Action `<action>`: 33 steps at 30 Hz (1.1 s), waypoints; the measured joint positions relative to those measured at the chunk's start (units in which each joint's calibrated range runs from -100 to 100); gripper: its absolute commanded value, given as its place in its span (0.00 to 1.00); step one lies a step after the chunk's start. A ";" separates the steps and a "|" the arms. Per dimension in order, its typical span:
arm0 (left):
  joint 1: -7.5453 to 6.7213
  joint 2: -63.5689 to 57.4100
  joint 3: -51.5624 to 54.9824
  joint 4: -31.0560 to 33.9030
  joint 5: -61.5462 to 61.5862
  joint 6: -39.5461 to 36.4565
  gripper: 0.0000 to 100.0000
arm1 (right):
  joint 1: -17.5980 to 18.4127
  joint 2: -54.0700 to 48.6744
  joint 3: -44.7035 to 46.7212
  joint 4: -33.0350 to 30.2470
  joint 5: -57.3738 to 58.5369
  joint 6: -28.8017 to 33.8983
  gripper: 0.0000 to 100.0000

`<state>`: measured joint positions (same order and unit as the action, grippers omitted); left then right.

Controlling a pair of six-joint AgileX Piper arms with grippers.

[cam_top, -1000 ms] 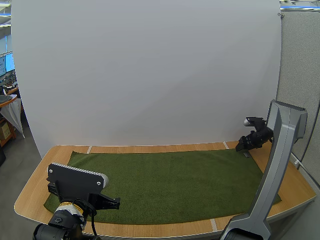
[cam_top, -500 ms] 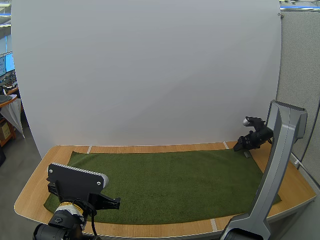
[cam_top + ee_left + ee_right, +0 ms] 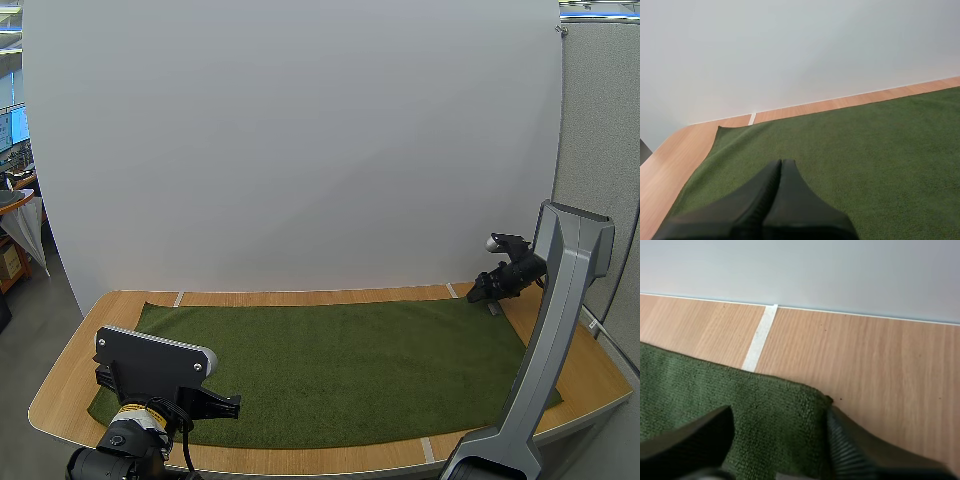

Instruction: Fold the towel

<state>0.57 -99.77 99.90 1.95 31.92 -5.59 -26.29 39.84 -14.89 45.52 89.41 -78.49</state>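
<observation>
A dark green towel lies spread flat over most of the wooden table. My right gripper is down at the towel's far right corner. In the right wrist view it is open, one finger over the towel and the other by its edge, with the towel corner between them. My left gripper hovers over the towel's near left part. In the left wrist view its fingers lie together as one dark wedge over the towel, shut on nothing.
Bare wood runs along the back edge and at both ends of the table. White tape marks cross the wood near the far corners. A white backdrop stands close behind the table.
My right gripper has shifted slightly left toward the towel's far right corner. The left arm and the towel have not moved.
</observation>
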 measured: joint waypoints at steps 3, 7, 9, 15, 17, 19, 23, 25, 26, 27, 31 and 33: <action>0.00 0.00 0.00 0.00 0.00 0.00 0.00 | 0.00 0.00 0.00 -0.10 0.16 0.00 0.72; 0.00 0.00 0.00 0.00 0.00 0.00 0.00 | 0.00 0.00 0.00 -0.10 0.16 0.00 0.72; 0.00 0.00 0.00 0.00 0.00 0.00 0.00 | 0.00 0.00 0.00 -0.10 -0.23 0.00 0.72; 0.00 0.00 0.00 0.00 0.00 0.00 0.00 | -0.07 0.00 0.00 0.32 -2.94 0.09 0.72; 0.00 0.00 0.00 0.00 0.00 0.00 0.00 | -0.31 0.00 0.00 1.00 -3.34 0.09 0.72; 0.00 0.00 0.00 0.00 0.00 0.00 0.00 | -0.40 0.00 0.00 1.42 -3.34 0.09 0.71; 0.00 0.00 0.00 0.00 0.00 0.00 0.00 | -0.55 0.00 0.00 1.75 -3.53 0.09 0.65; 0.00 0.00 0.00 0.00 0.00 0.00 0.00 | -0.61 0.00 0.00 1.87 -3.53 0.09 0.61; 0.00 0.00 0.00 0.00 0.00 0.00 0.00 | -0.64 0.00 0.00 1.87 -3.53 0.09 0.60; 0.00 0.00 0.00 0.00 0.00 0.00 0.00 | -0.64 0.00 0.00 1.87 -3.53 0.09 0.58; 0.00 0.00 0.00 0.00 0.00 0.00 0.00 | -0.64 0.00 0.00 1.87 -3.53 0.09 0.57; 0.00 0.00 0.00 0.00 0.00 0.00 0.00 | -0.64 0.00 0.00 1.87 -3.53 0.09 0.57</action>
<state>0.57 -99.77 99.90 1.95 31.92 -5.59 -26.94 39.84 -14.89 47.39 85.87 -78.40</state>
